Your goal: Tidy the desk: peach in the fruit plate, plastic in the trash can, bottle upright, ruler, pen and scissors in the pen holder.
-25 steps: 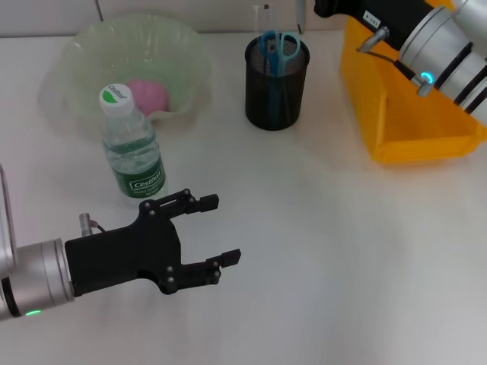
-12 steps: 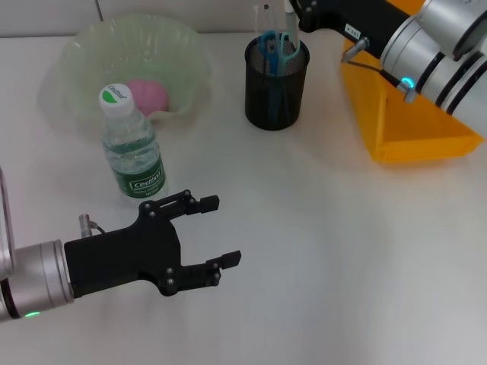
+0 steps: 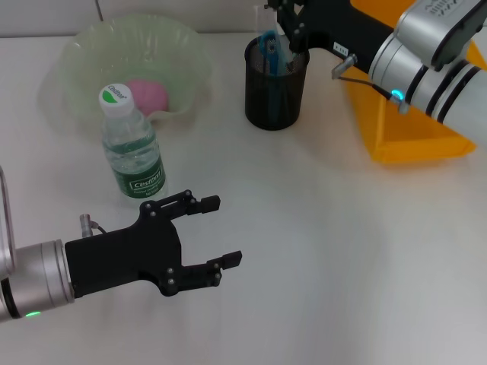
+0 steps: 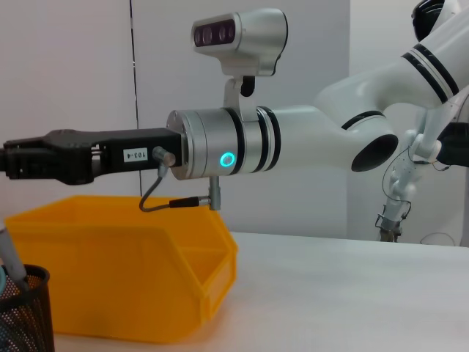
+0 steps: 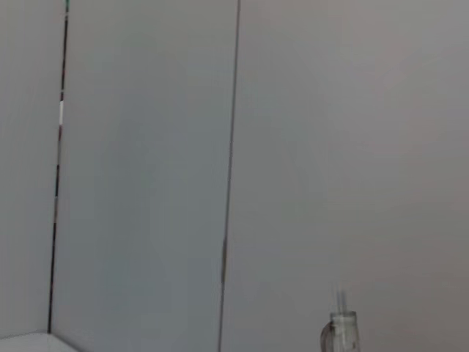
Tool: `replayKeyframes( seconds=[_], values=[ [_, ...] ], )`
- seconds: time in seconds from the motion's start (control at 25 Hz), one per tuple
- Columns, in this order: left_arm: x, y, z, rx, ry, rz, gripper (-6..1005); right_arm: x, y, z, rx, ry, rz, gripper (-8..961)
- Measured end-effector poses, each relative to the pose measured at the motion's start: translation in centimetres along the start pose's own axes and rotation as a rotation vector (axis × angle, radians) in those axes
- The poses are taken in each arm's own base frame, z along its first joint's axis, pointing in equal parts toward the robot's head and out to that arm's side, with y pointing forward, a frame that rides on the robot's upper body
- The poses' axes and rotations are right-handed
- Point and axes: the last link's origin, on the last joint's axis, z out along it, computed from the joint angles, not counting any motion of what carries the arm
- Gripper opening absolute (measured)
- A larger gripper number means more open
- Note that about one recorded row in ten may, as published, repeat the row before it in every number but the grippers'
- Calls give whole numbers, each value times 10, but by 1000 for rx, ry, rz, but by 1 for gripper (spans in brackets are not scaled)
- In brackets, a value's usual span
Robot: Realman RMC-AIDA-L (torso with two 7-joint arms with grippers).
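**Desk:** Right, item one. Where did you log the right gripper?

**Operator:** I had the right gripper (image 3: 291, 26) at the far side of the white desk (image 3: 327, 251), directly over the black mesh pen holder (image 3: 276, 87). I could not tell from any view whether its fingers were apart or together, so I logged it as undetermined.

**Desk:** Contents of the holder?

**Operator:** Blue-handled scissors (image 3: 270, 47) stood in it, handles up, partly hidden by the gripper. The left wrist view caught only the holder's rim (image 4: 26, 312) with a grey rod sticking out; I could not name that rod.

**Desk:** Left side?

**Operator:** I held the left gripper (image 3: 214, 232) low over the near part of the desk, fingers spread apart, nothing between them. It sat near the bottle but clear of it.

**Desk:** Bottle and fruit?

**Operator:** The water bottle (image 3: 131, 146), green label, white cap, stood upright just in front of the fruit plate (image 3: 76, 53). The pink peach (image 3: 148, 94) lay inside that pale green plate.

**Desk:** Anything else to enter?

**Operator:** One yellow bin (image 3: 415, 122) to the right of the pen holder, under my right arm; the left wrist view showed it (image 4: 117, 271) just beside the holder. I saw nothing inside it from the head view.
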Motion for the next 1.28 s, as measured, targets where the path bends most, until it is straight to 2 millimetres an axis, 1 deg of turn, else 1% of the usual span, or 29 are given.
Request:
replayKeyframes(
  seconds=[0.36,0.4,0.44,0.56,0.6,0.64,0.72,0.76,0.8,0.84,0.88,0.92,1.04,1.08,1.16,1.28],
  values=[
    [-1,1,-1,2,-1,-2,797,5,1,-11,2,-12,13,218],
    [-1,1,-1,2,-1,-2,797,4,3,-19,-6,-49,28,224],
    [-1,1,-1,1,0,-2,797,4,3,-19,-6,-49,28,264],
    [-1,1,-2,2,1,-3,797,-2,8,-41,-31,-143,89,385],
    [-1,1,-2,2,1,-6,797,-6,13,-65,-85,-199,170,425],
    [-1,1,-2,2,1,-6,797,-6,13,-65,-85,-199,170,458],
    [0,2,-2,-1,3,-11,797,-6,19,-87,-153,-201,222,524],
    [0,2,-3,-3,4,-11,797,-4,25,-102,-208,-180,232,558],
    [2,1,-4,-5,12,-11,797,0,34,-128,-330,-116,206,591],
    [2,1,-4,-5,12,-11,797,0,34,-128,-330,-116,206,624],
    [2,1,-4,-4,14,-11,797,3,38,-137,-374,-87,198,657],
    [2,1,-5,-2,17,-11,797,8,42,-151,-437,-32,185,693],
    [2,0,-6,4,17,-11,797,23,53,-182,-575,107,174,801],
    [2,-1,-7,6,16,-13,797,25,54,-188,-591,128,179,837],
    [2,-1,-7,6,15,-20,797,33,59,-197,-607,172,193,837],
    [4,-3,-6,0,12,-31,797,39,62,-200,-596,202,200,837]
  ],
)
